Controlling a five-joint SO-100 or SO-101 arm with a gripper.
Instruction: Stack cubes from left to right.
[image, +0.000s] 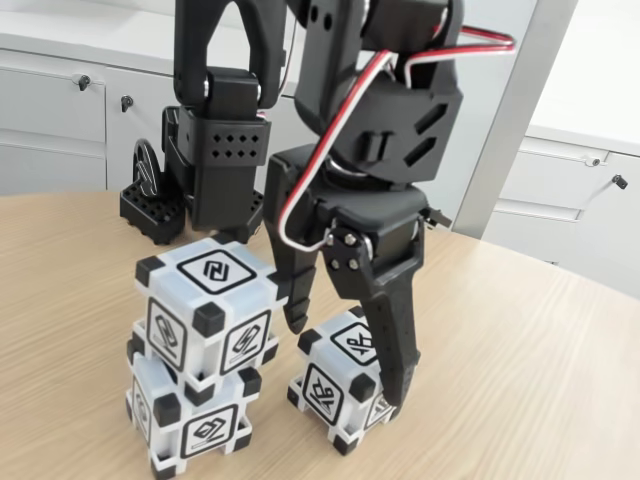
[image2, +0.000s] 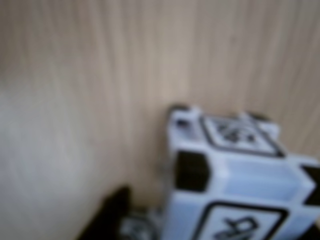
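Fixed view first, working left to right: you have two cubes already stacked at the left, the upper cube (image: 208, 305) sitting on the lower cube (image: 195, 415) and turned a little off square from it. Just to their right the single cube (image: 343, 385) stands alone on the wooden table (image: 520, 380), near the stack but not touching it.

Your gripper (image: 347, 365) is down over that single cube with its jaws spread wide: the shorter finger hangs at the cube's left top corner, the longer one runs down its right side almost to the table. Whether either finger touches the plastic you cannot tell from here; nothing is gripped yet.

Expect these cubes to behave as stiff, light, hard plastic with smooth, fairly slippery white faces. They look unlikely to crush or break, so a firm squeeze should be safe. Take hold across two opposite flat faces, centred between the black corner blocks, and low enough that the cube does not pivot out. A corner-to-corner pinch would likely let it twist.

Wrist view, blurred, shows the same cube (image2: 235, 170) at lower right with bare table to its left, and a dark shape at the bottom edge.

No containers are present; the cubes rest directly on the table or on each other.
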